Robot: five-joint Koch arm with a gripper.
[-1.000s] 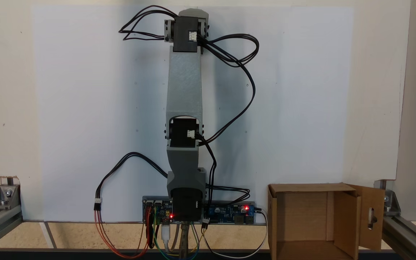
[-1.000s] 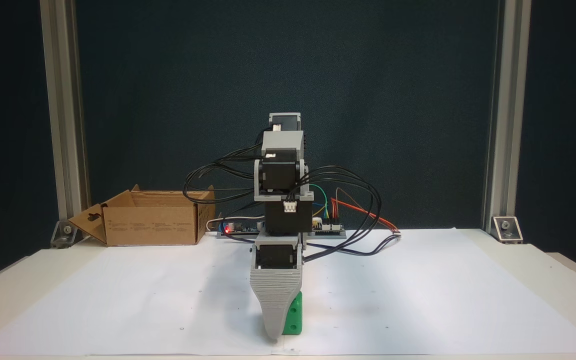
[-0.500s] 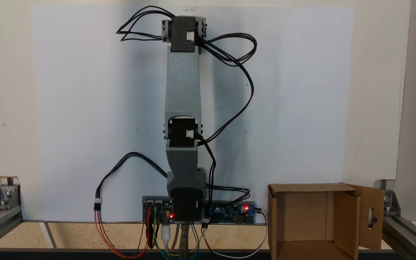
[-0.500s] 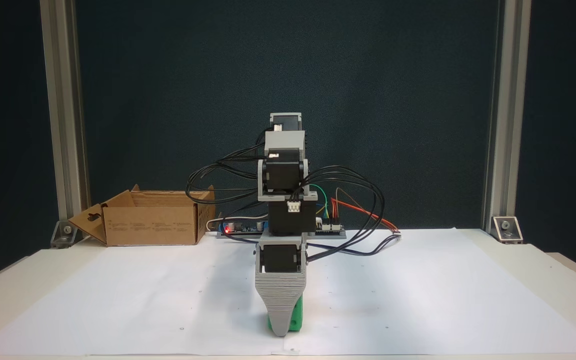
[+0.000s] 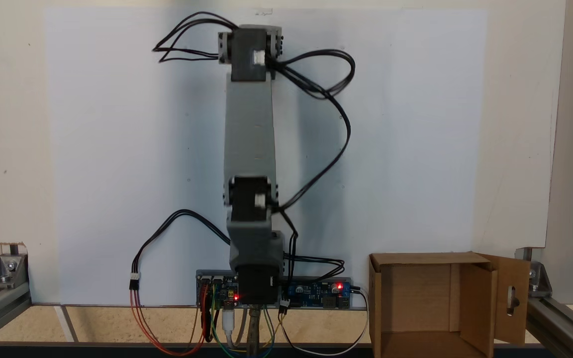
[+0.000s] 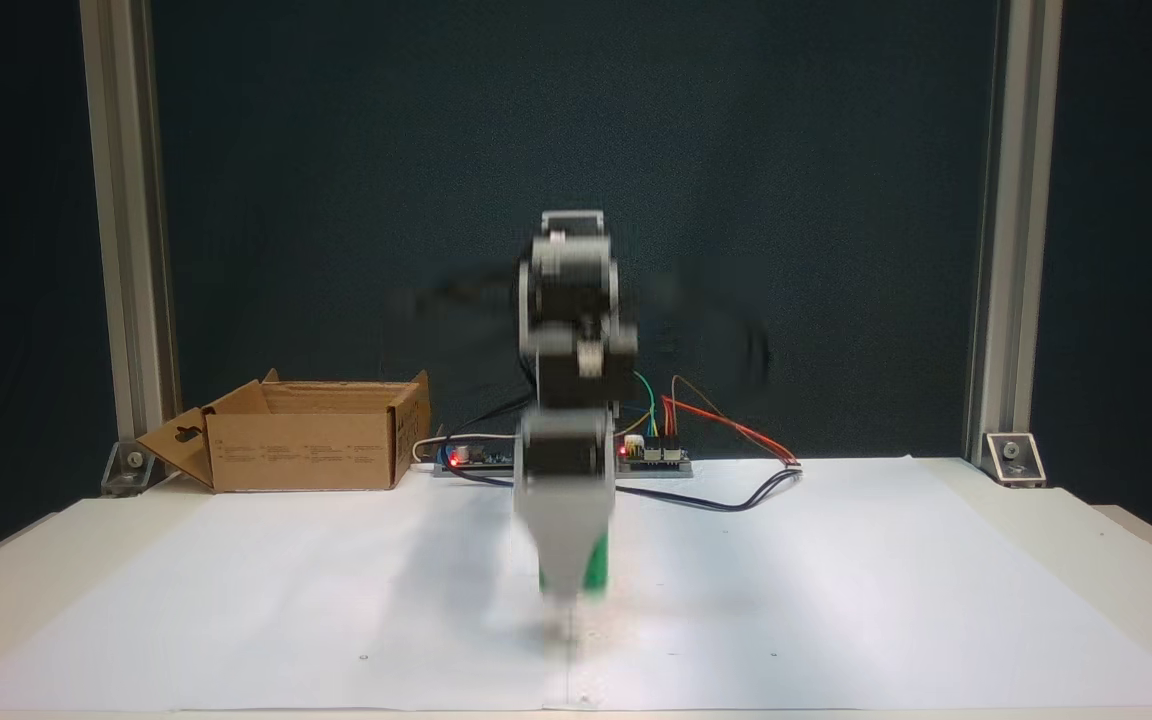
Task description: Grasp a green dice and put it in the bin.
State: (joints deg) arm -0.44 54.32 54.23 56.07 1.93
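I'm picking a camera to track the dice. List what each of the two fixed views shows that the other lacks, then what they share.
A fixed view looks down into the open bin, with the arm stretched along the paper. A fixed view has the green dice, blurred, beside the gripper. Both fixed views show the arm, the bin and the white paper.
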